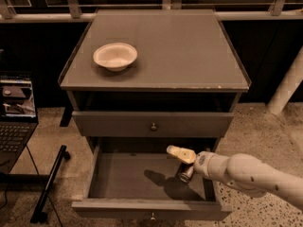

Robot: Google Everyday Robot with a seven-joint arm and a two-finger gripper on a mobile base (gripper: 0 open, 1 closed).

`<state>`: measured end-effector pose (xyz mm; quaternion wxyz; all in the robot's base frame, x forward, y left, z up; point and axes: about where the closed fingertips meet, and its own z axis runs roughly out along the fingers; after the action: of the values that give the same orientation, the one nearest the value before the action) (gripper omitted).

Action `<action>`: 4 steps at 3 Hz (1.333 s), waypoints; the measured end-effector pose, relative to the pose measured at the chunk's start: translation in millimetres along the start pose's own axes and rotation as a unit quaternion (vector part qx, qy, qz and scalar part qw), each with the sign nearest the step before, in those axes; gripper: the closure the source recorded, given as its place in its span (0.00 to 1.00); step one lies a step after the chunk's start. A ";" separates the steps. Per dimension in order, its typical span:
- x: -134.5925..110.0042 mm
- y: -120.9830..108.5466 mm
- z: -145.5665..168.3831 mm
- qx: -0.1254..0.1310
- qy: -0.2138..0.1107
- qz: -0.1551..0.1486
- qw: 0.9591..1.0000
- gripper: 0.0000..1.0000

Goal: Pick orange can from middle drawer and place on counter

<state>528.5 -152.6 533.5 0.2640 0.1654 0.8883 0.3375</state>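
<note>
The middle drawer (pixel 123 174) is pulled open below the shut upper drawer (pixel 152 125). The orange can (pixel 185 173) is inside it at the right, tilted, its shiny end facing me. My gripper (pixel 182 160) reaches into the drawer from the right and sits right at the top of the can, seemingly touching it. The grey counter (pixel 180 51) is the cabinet's top, well above the gripper.
A white bowl (pixel 115 56) sits on the counter's left side. An open laptop (pixel 16 112) is on a black stand at the left. A white post (pixel 286 86) stands at the right, and a railing runs behind the cabinet.
</note>
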 end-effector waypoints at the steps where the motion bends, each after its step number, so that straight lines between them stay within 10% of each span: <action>1: 3.3 -14.9 22.1 0.019 0.015 0.005 1.000 0.00; 4: -4.6 -39.6 50.0 0.031 0.029 0.025 0.999 0.00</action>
<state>556.6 -157.6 476.3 0.2239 0.1857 0.9013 0.3210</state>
